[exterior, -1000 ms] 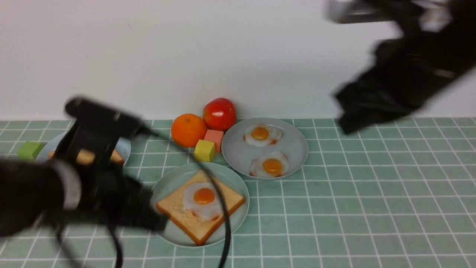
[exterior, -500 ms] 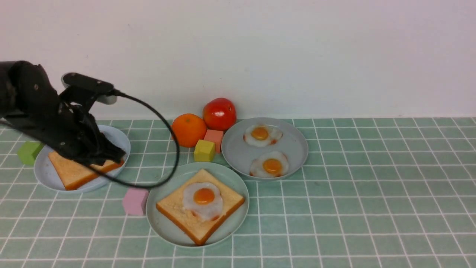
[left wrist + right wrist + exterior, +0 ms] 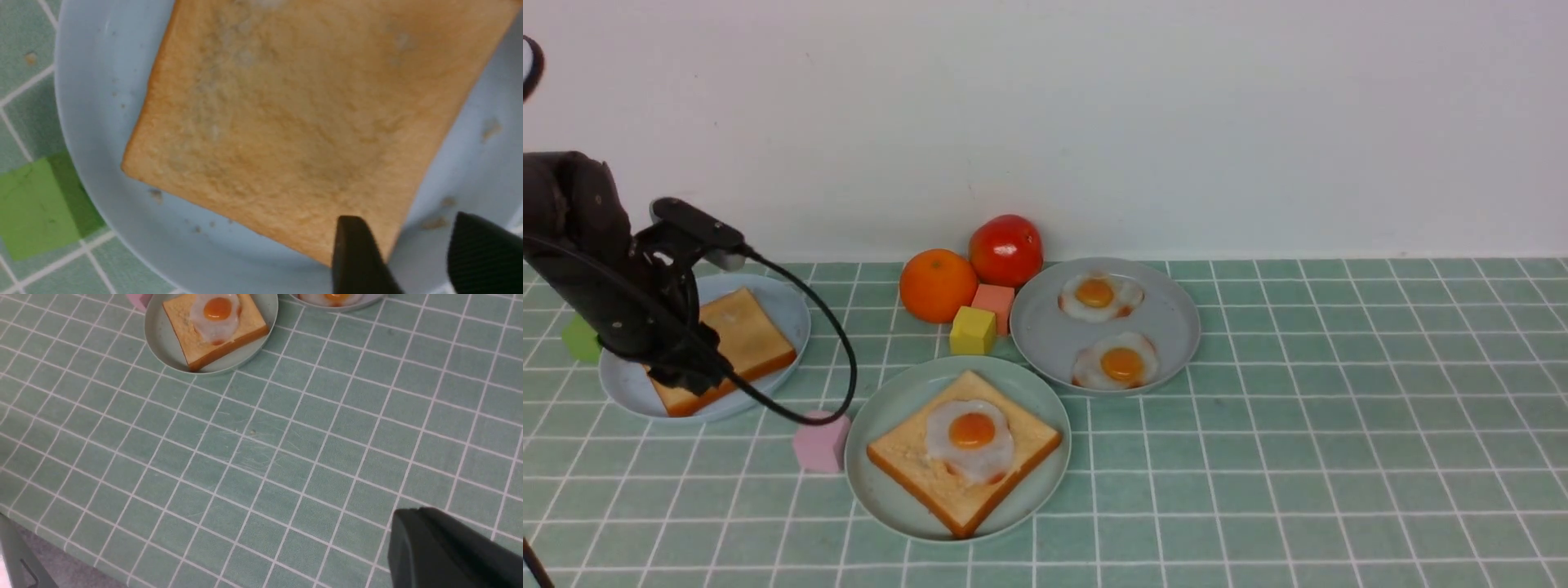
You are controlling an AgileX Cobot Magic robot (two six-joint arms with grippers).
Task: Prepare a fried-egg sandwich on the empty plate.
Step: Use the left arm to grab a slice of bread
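Note:
The pale mint-green plate [image 3: 890, 400] holds one toast slice [image 3: 907, 457] with a fried egg [image 3: 970, 437] on top; the right wrist view shows this plate [image 3: 163, 339] too. A second toast slice [image 3: 739, 331] lies flat on the pale blue plate [image 3: 788, 314] at the left. My left gripper [image 3: 690, 371] hangs low over the near corner of that toast slice [image 3: 310, 114]. The left gripper [image 3: 408, 218] is open, one finger over the toast corner and the other over bare plate. My right gripper [image 3: 402, 516] is shut and empty above bare cloth, outside the front view.
A grey plate [image 3: 1045, 327] with two more eggs stands behind the mint plate. An orange [image 3: 937, 284], a tomato [image 3: 1005, 249], a yellow cube [image 3: 972, 331] and a salmon cube [image 3: 995, 299] sit by the wall. A pink cube [image 3: 821, 443] and a green cube [image 3: 578, 339] flank the blue plate.
My left arm swung from in front of the mint plate back over the blue plate, and its gripper opened. The right arm left the front view.

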